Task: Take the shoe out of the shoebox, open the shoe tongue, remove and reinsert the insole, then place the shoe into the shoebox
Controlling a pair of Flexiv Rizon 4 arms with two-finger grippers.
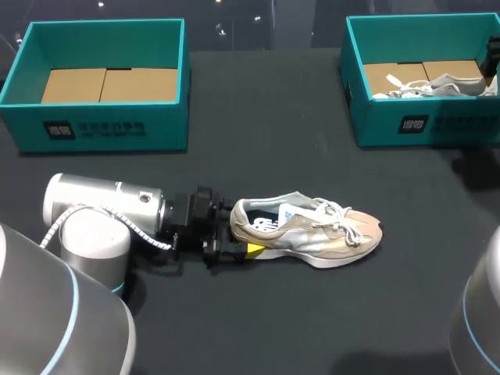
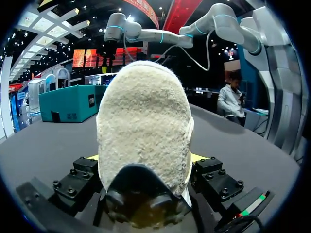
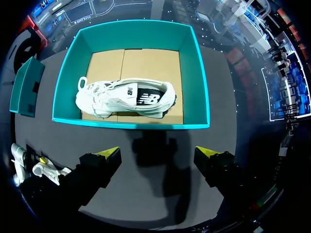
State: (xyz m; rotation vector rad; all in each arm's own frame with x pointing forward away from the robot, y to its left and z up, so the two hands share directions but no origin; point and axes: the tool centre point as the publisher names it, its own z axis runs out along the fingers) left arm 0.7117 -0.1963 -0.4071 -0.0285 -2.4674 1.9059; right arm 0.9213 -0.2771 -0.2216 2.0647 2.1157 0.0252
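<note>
While your left gripper [image 1: 238, 246] pinches the beige shoe [image 1: 312, 233] by the heel from its 9 o'clock, that shoe lies on the table [image 1: 273, 328], toe toward 3 o'clock. Your right gripper [image 3: 158, 158] hangs spread near the teal shoebox [image 3: 68, 77] at 1 o'clock, which holds a white shoe [image 3: 126, 98].

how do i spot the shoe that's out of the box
On the black table, find the left hand: it grips the heel of the shoe, which stands on its sole. It is beige; the white shoe sits in the right shoebox.

The shoe [image 2: 143, 126] has a rough, fuzzy cloth heel; the table [image 1: 258, 320] looks matt.
</note>
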